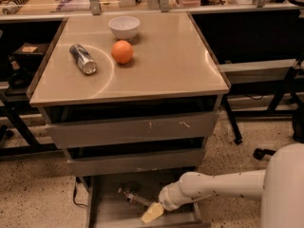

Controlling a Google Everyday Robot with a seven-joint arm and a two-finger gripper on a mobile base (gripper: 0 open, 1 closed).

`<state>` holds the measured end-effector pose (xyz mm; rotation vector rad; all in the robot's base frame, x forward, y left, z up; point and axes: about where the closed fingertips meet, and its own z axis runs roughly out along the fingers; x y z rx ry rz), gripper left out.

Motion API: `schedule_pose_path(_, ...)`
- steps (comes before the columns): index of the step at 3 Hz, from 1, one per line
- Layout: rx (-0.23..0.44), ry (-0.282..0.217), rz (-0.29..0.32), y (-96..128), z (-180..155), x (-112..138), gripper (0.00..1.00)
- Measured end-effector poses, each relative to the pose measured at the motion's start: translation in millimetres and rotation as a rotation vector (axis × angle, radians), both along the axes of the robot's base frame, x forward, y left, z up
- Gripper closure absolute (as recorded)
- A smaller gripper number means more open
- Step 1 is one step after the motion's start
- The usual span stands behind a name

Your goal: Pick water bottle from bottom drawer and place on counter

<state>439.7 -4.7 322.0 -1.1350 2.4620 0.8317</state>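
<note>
**Gripper down in the bottom drawer, bottle not lifted**

- 1 gripper (152,214): low in the open bottom drawer (111,215), near its front right. Pale yellowish tip points down-left, toward the drawer floor. It is not gripping anything; can't tell whether it is open.
- 1 white arm (216,188): comes in from the right edge and reaches left into the drawer, roughly level.
- 1 water bottle (128,195): lies on its side on the drawer floor, back centre, slanted. Its right end is just beside the gripper; I can't tell if they touch.
- Drawers: 3 total. 2 upper drawer fronts (128,130) are closed, the top one with white scratches. Only the bottom one is pulled out.
- 1 counter (173,56): glossy beige top with 3 things on it, all on the left and back part:
  - 1 white bowl (124,26), back centre, upright.
  - 1 orange (122,52), just in front of the bowl.
  - 1 silver can (83,58), on its side, left of the orange and apart from it.
</note>
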Motion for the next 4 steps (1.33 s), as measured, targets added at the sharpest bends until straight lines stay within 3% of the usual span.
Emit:
schedule_pose_path(2, 0.020, 0.007, -0.006, 7.5, -21.1, 0.9, 0.00)
schedule_pose_path(3, 0.041, -0.018, -0.003, 22.4, -49.3, 11.8, 0.00)
schedule_pose_path(4, 0.065, -0.051, 0.016, 39.5, -86.6, 44.6, 0.00)
